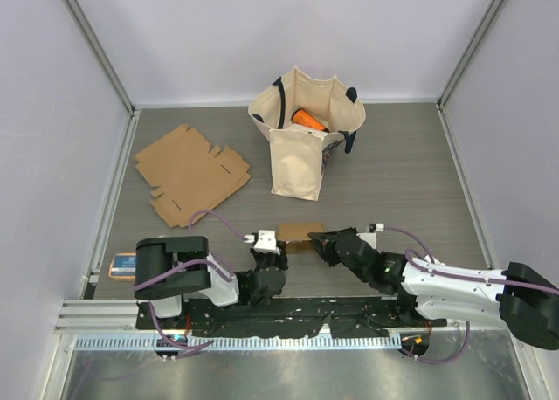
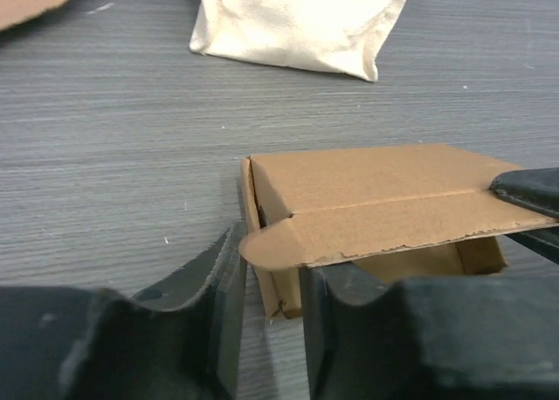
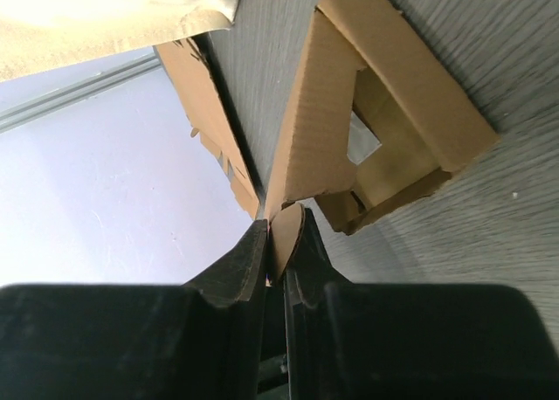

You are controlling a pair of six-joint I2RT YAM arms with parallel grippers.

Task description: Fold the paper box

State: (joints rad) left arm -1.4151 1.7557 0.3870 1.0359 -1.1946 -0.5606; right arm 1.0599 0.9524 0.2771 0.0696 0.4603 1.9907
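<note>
Both jaws at box (image 1: pixel 300 232), right pinching flap (image 3: pixel 286 230)

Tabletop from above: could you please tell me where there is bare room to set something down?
Free: the wide strip between tote bag and right wall; the patch between flat cardboard and small box. Crowded: near middle, where left pincer and right pincer meet that box.

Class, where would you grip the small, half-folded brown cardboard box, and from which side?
The small brown cardboard box: pinch its rounded lid tab, coming in low from that end; the thin flap juts past the wall, free on both faces.
</note>
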